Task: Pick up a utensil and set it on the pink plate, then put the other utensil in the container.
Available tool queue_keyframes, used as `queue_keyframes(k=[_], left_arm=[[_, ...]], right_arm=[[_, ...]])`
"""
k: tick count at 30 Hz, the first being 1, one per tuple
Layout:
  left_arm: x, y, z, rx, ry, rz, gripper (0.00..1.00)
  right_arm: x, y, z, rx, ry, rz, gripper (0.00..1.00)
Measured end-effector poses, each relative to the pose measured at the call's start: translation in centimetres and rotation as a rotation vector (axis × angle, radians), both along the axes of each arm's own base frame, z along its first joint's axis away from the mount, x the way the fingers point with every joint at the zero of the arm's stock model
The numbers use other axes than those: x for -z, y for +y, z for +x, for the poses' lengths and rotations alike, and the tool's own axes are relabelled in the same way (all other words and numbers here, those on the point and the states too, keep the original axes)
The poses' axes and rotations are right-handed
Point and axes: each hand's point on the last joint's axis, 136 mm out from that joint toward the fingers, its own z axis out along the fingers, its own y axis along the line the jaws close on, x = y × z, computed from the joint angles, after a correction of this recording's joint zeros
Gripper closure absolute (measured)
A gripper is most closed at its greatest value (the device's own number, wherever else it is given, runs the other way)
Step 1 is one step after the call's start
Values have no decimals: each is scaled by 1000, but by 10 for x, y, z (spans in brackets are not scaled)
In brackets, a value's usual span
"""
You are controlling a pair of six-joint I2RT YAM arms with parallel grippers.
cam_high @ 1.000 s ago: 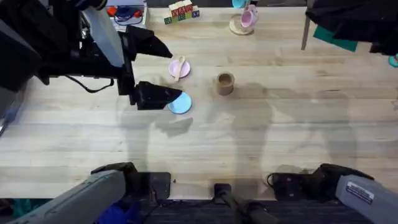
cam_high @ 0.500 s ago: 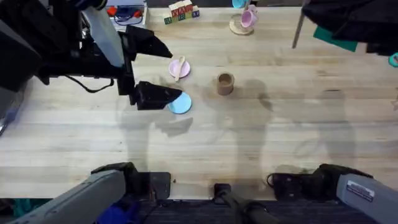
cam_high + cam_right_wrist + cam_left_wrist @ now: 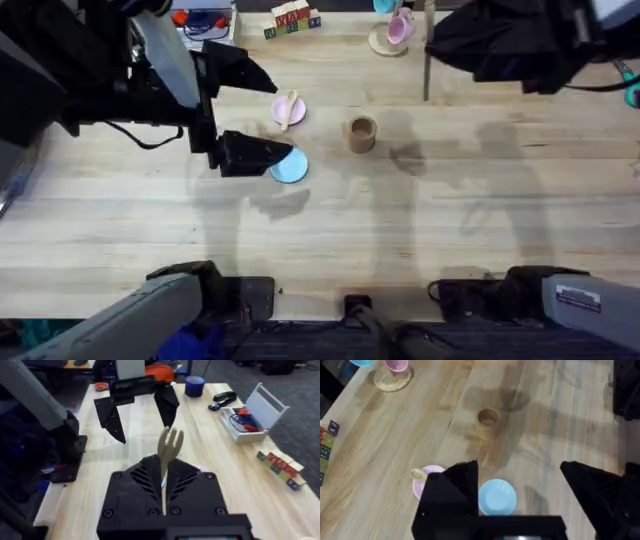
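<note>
The left gripper (image 3: pixel 243 112) hangs open beside the pink plate (image 3: pixel 281 113), where the spoon (image 3: pixel 290 105) lies. The container (image 3: pixel 361 134) stands farther right. Up high, the right gripper (image 3: pixel 164 491) pinches the fork (image 3: pixel 169 455) upright; a tilted release could miss the narrow cup.

Bare surface (image 3: pixel 480 200) is lying open right of the cup (image 3: pixel 361 134), giving free approach. On its left the pink plate (image 3: pixel 288 110), blue plate (image 3: pixel 290 167) and the spread left hand (image 3: pixel 255 110) are crowding the way.
</note>
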Motion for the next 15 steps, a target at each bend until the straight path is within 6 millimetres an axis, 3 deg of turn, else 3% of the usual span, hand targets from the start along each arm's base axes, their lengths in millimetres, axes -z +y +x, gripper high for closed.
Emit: queue_keyframes(k=[15], left_arm=[[0,0,0,0,0,0,8]], right_arm=[[49,9,28,-49,109,-1,970]])
